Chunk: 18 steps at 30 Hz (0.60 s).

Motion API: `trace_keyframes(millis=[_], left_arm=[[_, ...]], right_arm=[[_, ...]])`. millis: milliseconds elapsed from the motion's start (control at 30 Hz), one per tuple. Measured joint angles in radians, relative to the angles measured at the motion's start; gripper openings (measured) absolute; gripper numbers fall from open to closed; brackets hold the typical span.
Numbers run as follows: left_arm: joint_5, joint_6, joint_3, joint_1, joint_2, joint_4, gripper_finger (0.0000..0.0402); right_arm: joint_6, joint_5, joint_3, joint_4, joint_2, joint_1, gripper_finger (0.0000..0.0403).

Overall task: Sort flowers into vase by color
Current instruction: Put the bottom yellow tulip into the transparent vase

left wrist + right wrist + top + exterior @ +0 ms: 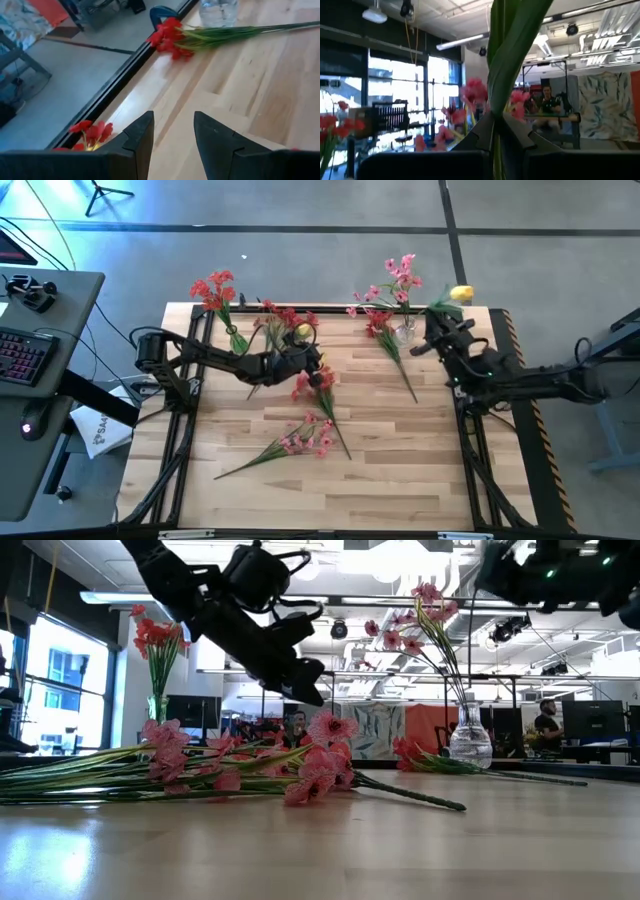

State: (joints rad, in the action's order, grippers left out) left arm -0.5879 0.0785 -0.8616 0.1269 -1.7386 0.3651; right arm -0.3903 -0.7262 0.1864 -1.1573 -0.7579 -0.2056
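**Yellow bloom held beside the glass vase**

Yellow-headed flower on a green stem [459, 294] sits pinched in the right gripper [437, 323], just beside the clear glass vase of pink blossoms [404, 332]. It likely needs its own vase next. Left gripper [300, 358] hovers part-spread, empty, over red sprays [318, 381] on the pale wooden table [400, 460]; an office lies behind.

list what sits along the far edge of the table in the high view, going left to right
red flowers in a vase → loose red flowers → pink flowers in a glass vase → yellow flower in the right hand
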Motion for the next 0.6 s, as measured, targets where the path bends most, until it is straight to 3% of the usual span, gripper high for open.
trace_keyframes(millis=[133,267,500,600], left_arm=[[-0.001,-0.022,0.000,-0.034,0.015,-0.065,0.0129],[-0.017,-0.039,0.000,-0.113,0.085,-0.144,0.0129],[-0.163,-0.162,0.000,-0.257,0.234,-0.322,0.0129],[-0.204,-0.224,0.000,-0.307,0.266,-0.402,0.0129]], right_arm=[[0.099,0.090,0.000,0.028,-0.008,-0.073,0.0013],[0.100,0.232,0.000,0.031,0.001,-0.078,0.0013],[0.076,0.168,0.012,-0.009,0.054,-0.094,0.0013],[0.091,0.134,0.051,0.118,0.079,-0.119,0.0013]])
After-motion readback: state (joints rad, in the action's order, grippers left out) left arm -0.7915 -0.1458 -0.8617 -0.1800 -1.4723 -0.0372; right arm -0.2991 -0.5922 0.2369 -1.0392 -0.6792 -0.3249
